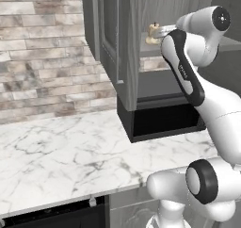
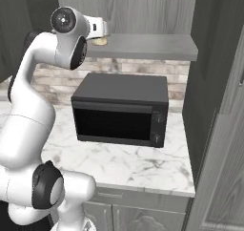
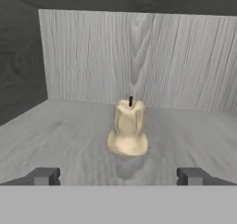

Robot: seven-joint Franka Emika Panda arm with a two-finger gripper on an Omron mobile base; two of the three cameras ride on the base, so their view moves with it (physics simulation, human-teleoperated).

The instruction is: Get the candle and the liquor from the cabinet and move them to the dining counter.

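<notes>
Reaching into the cabinet (image 1: 127, 43), the gripper (image 3: 118, 176) stands with its jaws spread as wide as they go and nothing between them. The two dark fingertips (image 3: 44, 176) sit far apart low in the hand view, and the candle (image 3: 127, 129) stands upright on the grey shelf (image 3: 60, 135) ahead of them, centred between the tips but not touched. From the left base view the candle (image 1: 153, 34) shows just beyond the arm's wrist, above the black microwave (image 2: 121, 110) on the marble worktop (image 1: 61, 151).
</notes>
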